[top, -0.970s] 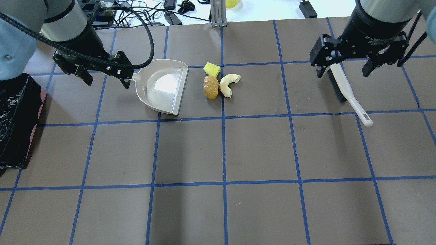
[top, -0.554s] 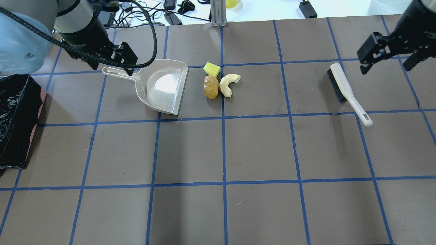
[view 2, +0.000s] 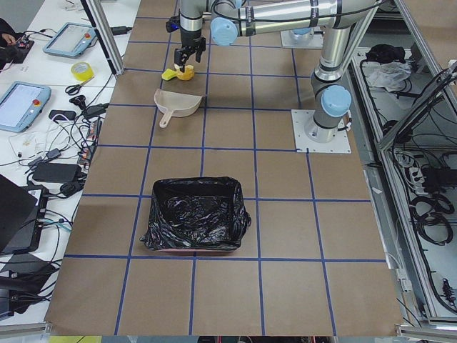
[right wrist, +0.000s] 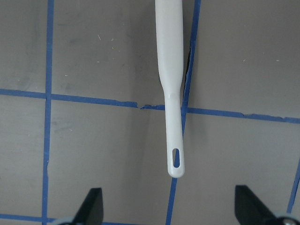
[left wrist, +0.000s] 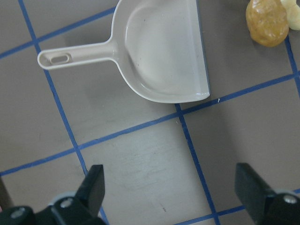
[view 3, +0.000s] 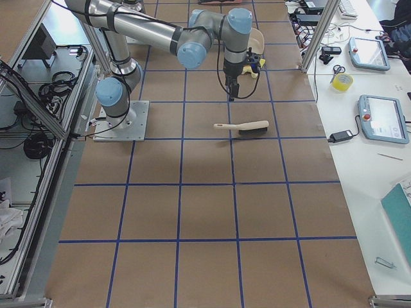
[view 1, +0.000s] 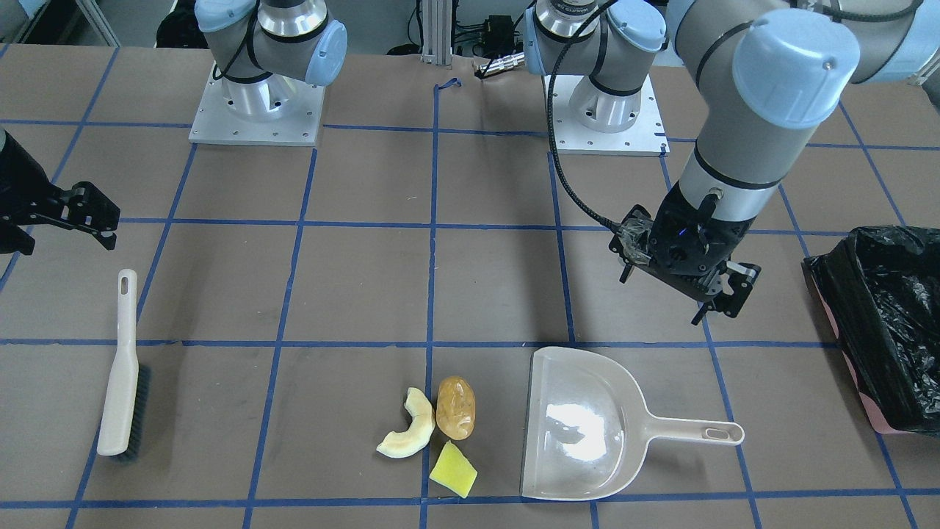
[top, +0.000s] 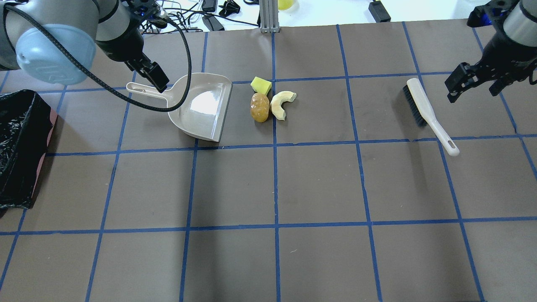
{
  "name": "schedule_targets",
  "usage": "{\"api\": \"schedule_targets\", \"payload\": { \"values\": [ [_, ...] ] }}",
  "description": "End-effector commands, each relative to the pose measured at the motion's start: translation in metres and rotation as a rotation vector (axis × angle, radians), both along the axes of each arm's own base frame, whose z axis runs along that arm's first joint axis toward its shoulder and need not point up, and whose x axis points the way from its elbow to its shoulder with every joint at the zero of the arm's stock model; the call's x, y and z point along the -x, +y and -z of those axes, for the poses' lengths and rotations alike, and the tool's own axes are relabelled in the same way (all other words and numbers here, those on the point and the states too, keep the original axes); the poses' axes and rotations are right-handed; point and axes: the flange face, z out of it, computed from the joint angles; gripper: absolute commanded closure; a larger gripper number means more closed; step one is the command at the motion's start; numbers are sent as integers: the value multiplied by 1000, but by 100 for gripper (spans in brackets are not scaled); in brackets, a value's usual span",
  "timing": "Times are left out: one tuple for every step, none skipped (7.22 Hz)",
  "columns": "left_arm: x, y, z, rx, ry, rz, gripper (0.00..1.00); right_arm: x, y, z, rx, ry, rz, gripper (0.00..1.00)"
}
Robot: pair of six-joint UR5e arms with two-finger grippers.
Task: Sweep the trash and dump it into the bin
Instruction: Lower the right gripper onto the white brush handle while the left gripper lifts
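Observation:
The trash lies together on the table: a pale crescent slice (top: 283, 105), a golden-brown potato-like lump (top: 259, 107) and a yellow sponge wedge (top: 261, 85). A beige dustpan (top: 201, 107) lies just left of them with its mouth towards them. A white brush (top: 426, 111) lies at the far right. The bin (top: 16, 147), lined with a black bag, stands at the left edge. My left gripper (top: 153, 79) is open and empty, raised above the dustpan handle (left wrist: 77, 55). My right gripper (top: 474, 90) is open and empty, raised to the right of the brush; the brush handle (right wrist: 171, 93) shows below it.
An aluminium post (top: 267, 16) and cables stand beyond the table's far edge. The two arm bases (view 1: 257, 110) are bolted on at the robot's side. Blue tape lines grid the brown tabletop (top: 319, 184).
Both open grippers have lowered and pulled away: the left off the dustpan handle towards the far left, the right off the brush head to the right. Dustpan, brush and trash have not moved.

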Motion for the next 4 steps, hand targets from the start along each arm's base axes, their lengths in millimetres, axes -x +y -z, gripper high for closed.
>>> {"api": "schedule_targets", "payload": {
  "values": [
    [-36,-28,43,-52,39,212,0,8,-20,51,-34,-11,-26,0],
    [-48,-35,58,-63,81,246,0,14,-21,80,-41,-16,-39,0],
    [-53,-46,61,-46,73,253,0,22,-21,99,-32,-11,-84,0],
    [-55,-56,74,-44,62,296,0,21,-18,118,-61,-22,-84,0]
  ]
}}
